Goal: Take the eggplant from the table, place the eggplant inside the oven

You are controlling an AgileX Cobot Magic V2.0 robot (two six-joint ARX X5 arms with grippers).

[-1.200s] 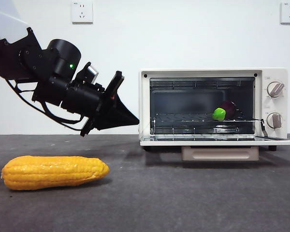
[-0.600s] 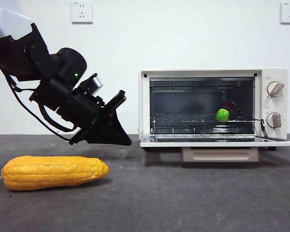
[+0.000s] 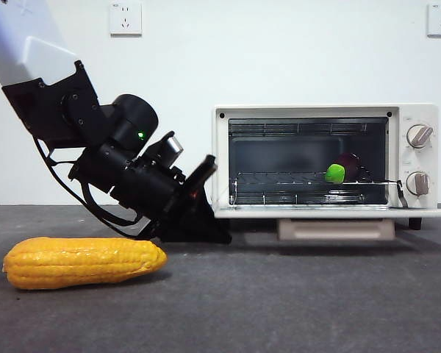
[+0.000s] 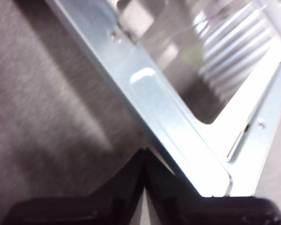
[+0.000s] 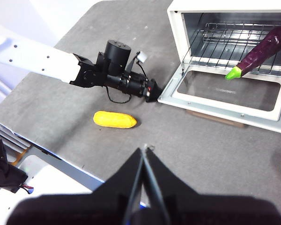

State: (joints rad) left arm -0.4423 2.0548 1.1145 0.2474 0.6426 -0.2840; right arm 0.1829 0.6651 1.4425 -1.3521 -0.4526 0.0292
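Left end effector (image 3: 219, 234), closed, empty, under oven (image 3: 309, 110) door.

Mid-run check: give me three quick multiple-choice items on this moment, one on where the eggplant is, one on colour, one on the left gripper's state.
1. Where is the eggplant?
A. On the table
B. On the oven rack
C. In a gripper

2. What colour is the corn?
A. Yellow
B. Red
C. White

3. How do the left gripper's jaws stand?
A. Wide open
B. Shut on the corn
C. Shut, holding nothing

Answers: 1 B, it lies on the wire rack inside; 2 A, plainly yellow; 3 C, jaws meet beside the open door's corner.
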